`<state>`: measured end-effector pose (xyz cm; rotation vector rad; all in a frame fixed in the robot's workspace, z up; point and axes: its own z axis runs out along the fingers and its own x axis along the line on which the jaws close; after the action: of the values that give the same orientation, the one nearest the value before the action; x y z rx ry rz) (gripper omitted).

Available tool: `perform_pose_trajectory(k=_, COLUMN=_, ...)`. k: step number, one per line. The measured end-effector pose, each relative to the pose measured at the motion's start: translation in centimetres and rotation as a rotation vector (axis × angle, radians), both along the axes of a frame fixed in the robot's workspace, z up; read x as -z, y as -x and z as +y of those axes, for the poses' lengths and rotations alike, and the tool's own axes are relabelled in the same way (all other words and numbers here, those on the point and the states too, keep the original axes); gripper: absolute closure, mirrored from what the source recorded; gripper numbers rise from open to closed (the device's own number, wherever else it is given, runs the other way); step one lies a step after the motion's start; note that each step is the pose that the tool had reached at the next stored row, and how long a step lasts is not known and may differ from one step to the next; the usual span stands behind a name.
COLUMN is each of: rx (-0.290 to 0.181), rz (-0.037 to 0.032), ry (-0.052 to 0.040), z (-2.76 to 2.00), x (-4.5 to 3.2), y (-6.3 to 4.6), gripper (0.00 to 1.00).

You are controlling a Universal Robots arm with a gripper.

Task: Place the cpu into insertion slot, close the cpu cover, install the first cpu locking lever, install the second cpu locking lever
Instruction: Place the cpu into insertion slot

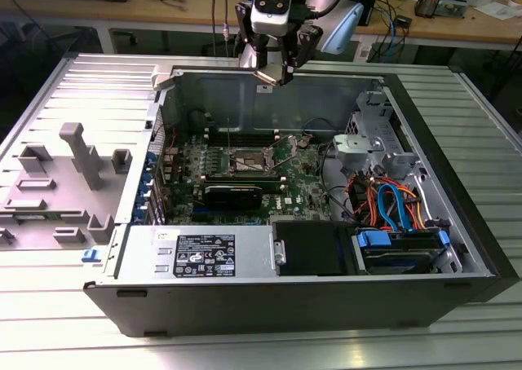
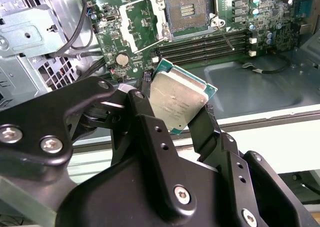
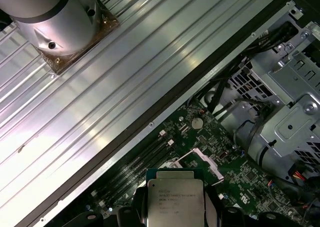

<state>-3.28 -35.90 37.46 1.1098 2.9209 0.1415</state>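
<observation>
My gripper [image 1: 273,70] hangs above the back wall of the open computer case and is shut on the cpu [image 2: 177,99], a flat square chip with a dull silver top and green edge. In both wrist views the black fingers [image 2: 145,122] press on two opposite sides of the cpu [image 3: 175,199]. The insertion slot [image 2: 187,9] lies bare on the green motherboard, well below and ahead of the chip. The cpu cover [image 2: 136,29], a silvery frame, stands swung open beside the slot. In the exterior view the insertion slot [image 1: 249,162] sits mid-board.
Long black memory slots [image 2: 200,44] run beside the socket. A black graphics card [image 1: 232,195] lies in front of it, with a metal drive cage [image 1: 371,142] and coloured cables [image 1: 391,203] at the exterior view's right. A grey fixture tray [image 1: 57,182] stands to the left.
</observation>
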Motion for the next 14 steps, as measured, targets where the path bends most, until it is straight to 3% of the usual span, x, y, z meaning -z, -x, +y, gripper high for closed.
perform_pose_trajectory(k=8, rx=0.003, rz=0.0, ry=-0.0001, z=0.0, x=0.0, y=0.0, gripper=0.45)
perform_pose_trajectory(k=14, rx=0.068, rz=0.0004, ry=0.0, z=0.0, x=0.02, y=0.0, gripper=0.45)
